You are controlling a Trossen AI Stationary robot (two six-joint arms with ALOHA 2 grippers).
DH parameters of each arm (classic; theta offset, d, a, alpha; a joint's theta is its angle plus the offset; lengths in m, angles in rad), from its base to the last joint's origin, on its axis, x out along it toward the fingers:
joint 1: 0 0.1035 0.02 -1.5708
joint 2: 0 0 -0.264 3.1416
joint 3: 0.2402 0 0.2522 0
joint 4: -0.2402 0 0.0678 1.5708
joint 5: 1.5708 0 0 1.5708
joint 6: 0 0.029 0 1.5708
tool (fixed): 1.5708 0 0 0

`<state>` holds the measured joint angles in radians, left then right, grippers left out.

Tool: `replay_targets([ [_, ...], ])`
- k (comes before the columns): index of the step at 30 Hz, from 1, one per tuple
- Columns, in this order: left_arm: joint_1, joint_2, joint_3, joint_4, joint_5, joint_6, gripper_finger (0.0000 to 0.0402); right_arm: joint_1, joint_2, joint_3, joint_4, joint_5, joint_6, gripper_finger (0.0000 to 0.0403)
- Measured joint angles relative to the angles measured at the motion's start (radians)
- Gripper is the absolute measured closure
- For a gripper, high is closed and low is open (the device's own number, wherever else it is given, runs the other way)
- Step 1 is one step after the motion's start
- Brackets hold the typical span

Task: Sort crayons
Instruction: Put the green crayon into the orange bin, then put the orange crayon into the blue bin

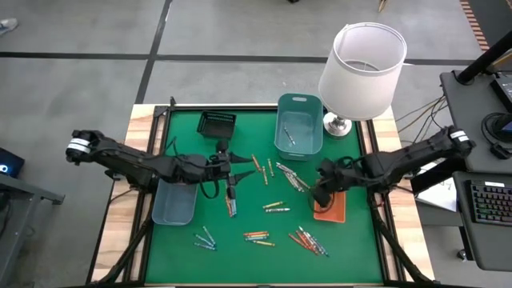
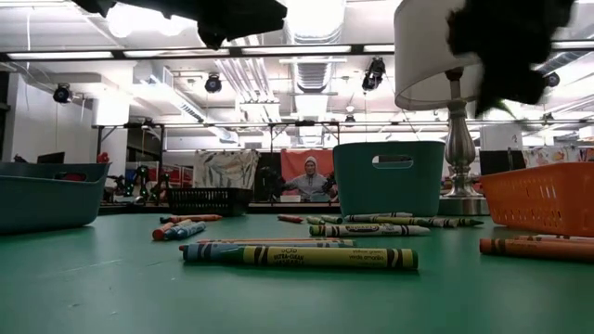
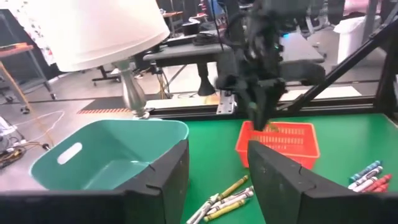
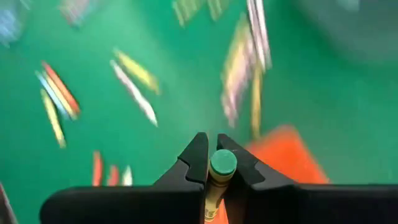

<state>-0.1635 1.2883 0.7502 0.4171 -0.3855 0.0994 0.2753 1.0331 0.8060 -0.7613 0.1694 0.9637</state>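
Observation:
Crayons lie scattered on the green mat: a pair [image 1: 276, 206], a bunch [image 1: 256, 236], and another bunch [image 1: 309, 240] near the front. My right gripper [image 4: 214, 149] hangs over the mat at the orange tray's [image 1: 330, 210] edge, slanting down. It is shut on a crayon [image 4: 222, 165] with an olive-yellow wrapper and a green end. My left gripper [image 3: 217, 155] stands open and nearly level above the mat's middle [image 1: 242, 164]. It points toward the right arm, with nothing between its fingers. My right gripper pinches the crayon between its two fingers, which close on its sides near the green end [image 4: 222, 163]. The crayon lies across the fingers, its wrapped body [image 4: 213, 196] running down past them. The fingers slant down, and the crayon is lifted clear above the orange tray [image 3: 280, 140].
A teal bin [image 1: 298, 124] stands at the far middle with one crayon inside. A black basket [image 1: 216, 124] sits to its left, a grey-blue bin [image 1: 174, 200] under the left arm, and a white lamp [image 1: 362, 68] at the far right corner.

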Motion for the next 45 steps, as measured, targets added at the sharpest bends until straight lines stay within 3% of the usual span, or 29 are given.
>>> replay_targets([
  [8,0.043,0.017,0.000,-0.008,-0.001,0.016,0.0254,0.032,0.054,-0.024,-0.100,-0.013,0.137,0.0382],
  [21,0.055,0.017,0.002,-0.127,-0.001,-0.107,0.0255,0.032,0.073,-0.021,-0.093,-0.013,0.132,0.0250],
  [29,0.054,0.054,0.002,-0.205,-0.001,-0.357,0.0260,0.032,0.068,0.030,0.011,0.061,-0.020,0.0237],
  [35,0.054,0.128,0.002,-0.210,0.002,-0.450,0.0260,0.032,0.068,0.038,0.125,0.086,-0.163,0.0248],
  [40,0.090,0.154,0.064,-0.302,0.028,-0.090,0.0260,0.031,0.064,0.038,0.128,0.034,-0.229,0.0259],
  [45,0.179,0.208,0.214,-0.530,0.345,0.227,0.0260,0.021,0.048,0.049,0.115,-0.054,-0.244,0.0263],
])
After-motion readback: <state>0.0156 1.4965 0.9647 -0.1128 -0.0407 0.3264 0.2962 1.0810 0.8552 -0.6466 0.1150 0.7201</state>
